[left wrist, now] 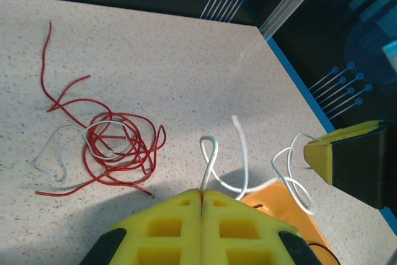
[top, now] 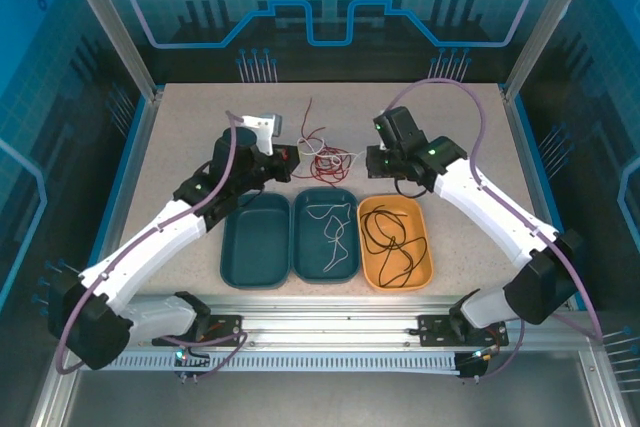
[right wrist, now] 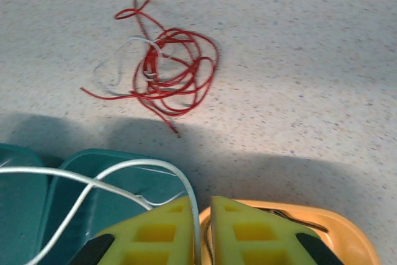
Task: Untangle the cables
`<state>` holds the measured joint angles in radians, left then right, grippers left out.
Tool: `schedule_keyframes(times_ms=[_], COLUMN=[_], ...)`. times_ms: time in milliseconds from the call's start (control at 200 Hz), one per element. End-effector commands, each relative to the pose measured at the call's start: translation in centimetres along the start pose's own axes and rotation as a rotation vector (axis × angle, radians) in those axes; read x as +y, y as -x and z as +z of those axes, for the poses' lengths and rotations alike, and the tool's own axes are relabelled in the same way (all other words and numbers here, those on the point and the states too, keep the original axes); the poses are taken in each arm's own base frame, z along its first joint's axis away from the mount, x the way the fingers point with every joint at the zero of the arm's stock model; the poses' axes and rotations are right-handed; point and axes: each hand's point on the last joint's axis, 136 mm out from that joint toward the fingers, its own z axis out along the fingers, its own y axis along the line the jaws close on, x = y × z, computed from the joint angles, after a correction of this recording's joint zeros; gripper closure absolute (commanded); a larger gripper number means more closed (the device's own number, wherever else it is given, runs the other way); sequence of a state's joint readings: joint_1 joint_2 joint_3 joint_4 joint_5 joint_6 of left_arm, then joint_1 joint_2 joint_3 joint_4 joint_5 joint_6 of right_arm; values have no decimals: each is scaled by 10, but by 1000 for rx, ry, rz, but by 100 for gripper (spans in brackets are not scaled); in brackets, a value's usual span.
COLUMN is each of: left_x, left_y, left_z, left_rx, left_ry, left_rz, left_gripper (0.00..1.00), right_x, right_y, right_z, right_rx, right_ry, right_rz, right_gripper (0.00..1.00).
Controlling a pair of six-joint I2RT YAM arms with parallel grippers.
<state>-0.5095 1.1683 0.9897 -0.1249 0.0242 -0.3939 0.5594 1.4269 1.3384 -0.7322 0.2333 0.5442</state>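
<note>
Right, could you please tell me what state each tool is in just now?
Left tool: closed, pinching the white cable.
Right tool: nearly closed, the white cable loose between its fingers.

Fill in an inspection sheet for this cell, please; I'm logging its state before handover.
Surface: speckled table, no spills seen.
Job's things: red tangle on the table, a white strand threaded through it; sorted white cable in the middle tray; black cable in the orange tray.
Clutter: nothing seen.
End effectors: left end effector shut on a white cable; right end effector slightly open around it.
Cables: purple arm cables run along both arms.
Surroundings: metal frame, blue walls.
</note>
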Motion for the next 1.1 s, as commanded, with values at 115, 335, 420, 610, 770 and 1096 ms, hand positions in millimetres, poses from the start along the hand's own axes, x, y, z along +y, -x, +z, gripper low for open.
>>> schedule_keyframes(times_ms=[115,335,420,610,770,1096], left_x=[8,16,14,9,17,62], left_y=[9,17,19,20,25,46], left_z=[-18,-31,-34,-32,-36,-59], left_rx=[-59,-101,-105,-89,-118,-198], left_ry=[55,111,110,89,140,419], left_rz=[1,3,16,19,20,3], left_gripper=[100,100,100,100,100,100], right_x=[-19,-29,-30,-7,-21,-38], right_y=[4,4,2,4,4,1], right_z=[-12,-15,-15,-17,-22,-40], right_rx=[-50,-55,-55,-56,-60,-92], right_ry=[-31,-58,-60,68,-5,26], right_rz=[58,66,68,26,38,89], right_gripper=[83,80,79,57,63,82])
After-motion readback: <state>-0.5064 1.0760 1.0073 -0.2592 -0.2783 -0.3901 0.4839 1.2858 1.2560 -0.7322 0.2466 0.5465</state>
